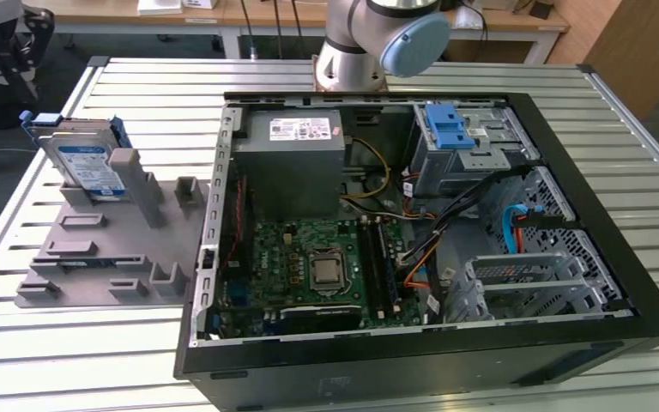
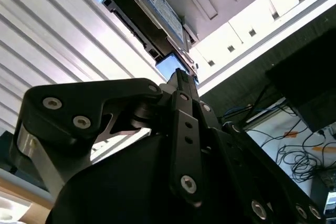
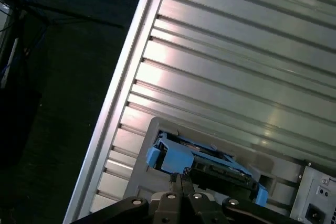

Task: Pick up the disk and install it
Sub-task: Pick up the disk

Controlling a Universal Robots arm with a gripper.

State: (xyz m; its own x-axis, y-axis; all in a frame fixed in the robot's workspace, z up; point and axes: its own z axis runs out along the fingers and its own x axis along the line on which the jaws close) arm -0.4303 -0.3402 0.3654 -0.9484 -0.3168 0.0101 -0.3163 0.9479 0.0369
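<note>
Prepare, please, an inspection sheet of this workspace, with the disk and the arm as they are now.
Surface: slatted metal table carrying a grey holder and an open computer case.
Job's things: disk stands upright in the holder, not installed.
Clutter: nothing seen.
Grippers: gripper, fingers shut, points toward the disk in the first wrist view without touching it.
Cables: black cables and a blue cable inside the case.
Surroundings: desks behind the table.
</note>
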